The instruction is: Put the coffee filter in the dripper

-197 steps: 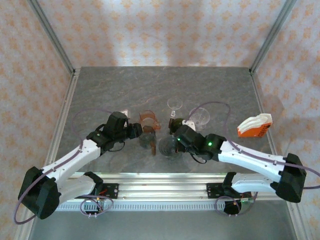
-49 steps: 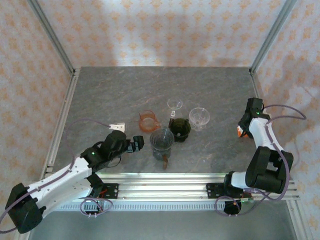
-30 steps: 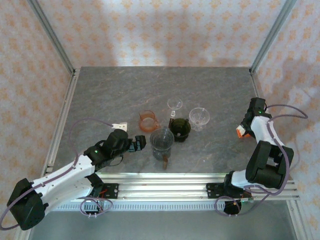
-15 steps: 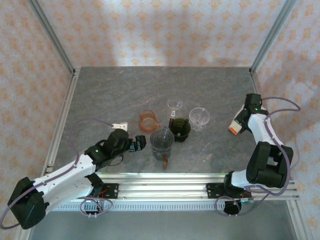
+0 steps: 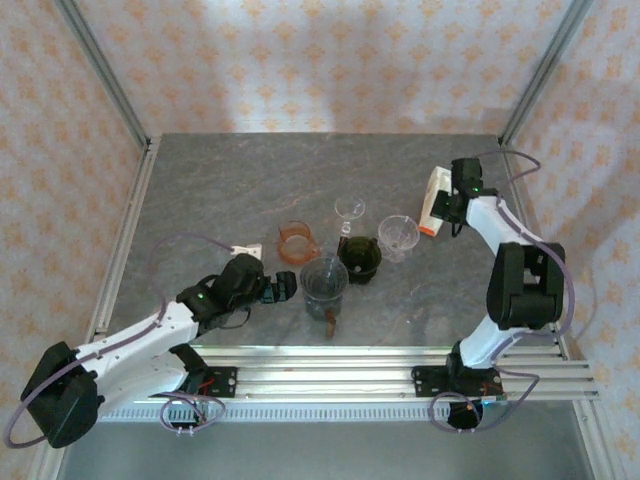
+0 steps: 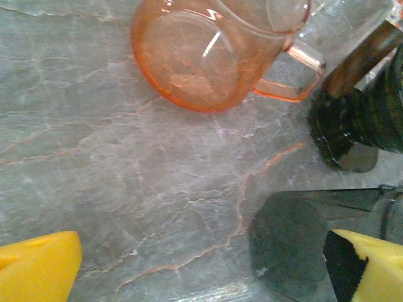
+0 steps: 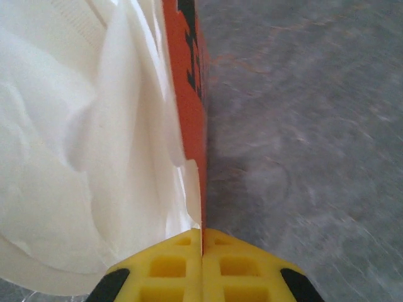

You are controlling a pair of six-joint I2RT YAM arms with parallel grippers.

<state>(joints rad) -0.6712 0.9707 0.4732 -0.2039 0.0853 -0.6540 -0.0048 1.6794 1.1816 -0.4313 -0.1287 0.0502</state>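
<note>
Coffee filters [image 7: 69, 157], white and stacked in an orange holder [image 7: 187, 94], lie left of the right gripper [image 7: 202, 236], whose fingers pinch the holder's edge, well apart from the dark dripper [image 5: 360, 258]. The left gripper [image 5: 283, 285] gapes beside a glass cup [image 5: 324, 280].

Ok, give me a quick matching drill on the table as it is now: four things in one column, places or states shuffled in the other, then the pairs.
1. orange mug
2. filter pack
3. left gripper
4. dark dripper

A. open, beside the glass jug
B. pinched in the right gripper
C. between the glass jug and the clear dripper
D. leftmost of the glassware

Pairs: 1-D, 2-B, 3-A, 4-C.
</note>
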